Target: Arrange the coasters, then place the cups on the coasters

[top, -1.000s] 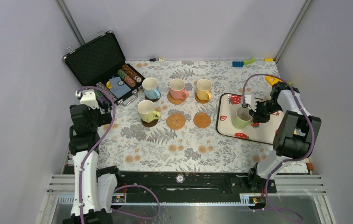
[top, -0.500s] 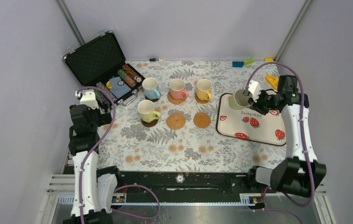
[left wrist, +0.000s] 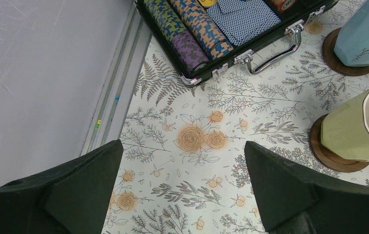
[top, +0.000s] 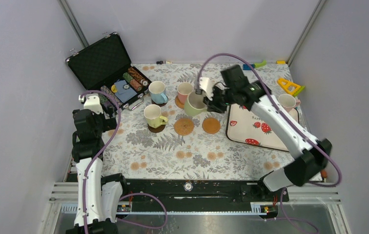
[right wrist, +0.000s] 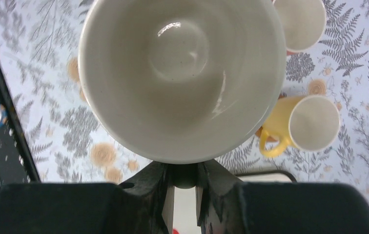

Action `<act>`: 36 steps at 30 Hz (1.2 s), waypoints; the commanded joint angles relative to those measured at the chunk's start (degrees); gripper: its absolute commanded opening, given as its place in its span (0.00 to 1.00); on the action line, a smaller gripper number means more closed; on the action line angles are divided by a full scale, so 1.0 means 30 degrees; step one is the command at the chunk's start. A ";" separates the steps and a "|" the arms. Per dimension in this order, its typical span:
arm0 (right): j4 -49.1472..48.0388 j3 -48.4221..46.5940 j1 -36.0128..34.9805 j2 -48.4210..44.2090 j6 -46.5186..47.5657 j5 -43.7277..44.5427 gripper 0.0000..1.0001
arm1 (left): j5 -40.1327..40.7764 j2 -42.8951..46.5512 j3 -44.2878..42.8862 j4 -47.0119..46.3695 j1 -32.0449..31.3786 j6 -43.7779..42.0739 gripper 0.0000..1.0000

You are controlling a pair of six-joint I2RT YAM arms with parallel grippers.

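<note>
Four mugs (top: 153, 116) sit on coasters (top: 156, 128); right gripper (top: 209, 100) grips the green mug (top: 194, 104) (by its handle); two tan coasters (top: 184, 126), light pink mug (top: 287, 102) wait; left gripper (left wrist: 183, 151) wide.

Two arms, white tubes with black joints: left arm (top: 87, 185), right arm (top: 282, 124). Thin purple cable (top: 216, 54) looped along each one. Left claw (left wrist: 182, 146) and right claw (right wrist: 185, 183) both black, with thick pointy fingers.
</note>
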State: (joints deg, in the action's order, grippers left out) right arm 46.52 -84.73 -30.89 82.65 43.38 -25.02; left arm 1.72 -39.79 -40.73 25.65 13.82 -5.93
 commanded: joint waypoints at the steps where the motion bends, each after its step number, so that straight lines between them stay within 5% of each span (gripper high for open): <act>1: -0.1658 -0.3226 -0.0876 0.3647 -0.3688 0.2105 0.00 | 0.0042 0.0291 -0.0001 -0.0920 0.0109 0.0067 0.99; 6: -0.0637 -0.4880 -0.1488 0.6670 -0.5080 0.3209 0.00 | -0.0008 0.0336 0.0043 -0.0955 0.0108 0.0057 0.99; 36: -0.3844 -0.0937 -0.3308 0.8645 -0.4938 0.4174 0.00 | 0.0106 0.0158 0.0115 -0.1079 0.0136 0.0037 0.99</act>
State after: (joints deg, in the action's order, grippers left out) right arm 40.07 -87.68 -39.51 109.03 29.06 -12.84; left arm 1.76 -39.86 -40.73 25.61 13.87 -5.93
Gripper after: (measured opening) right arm 0.220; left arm 0.985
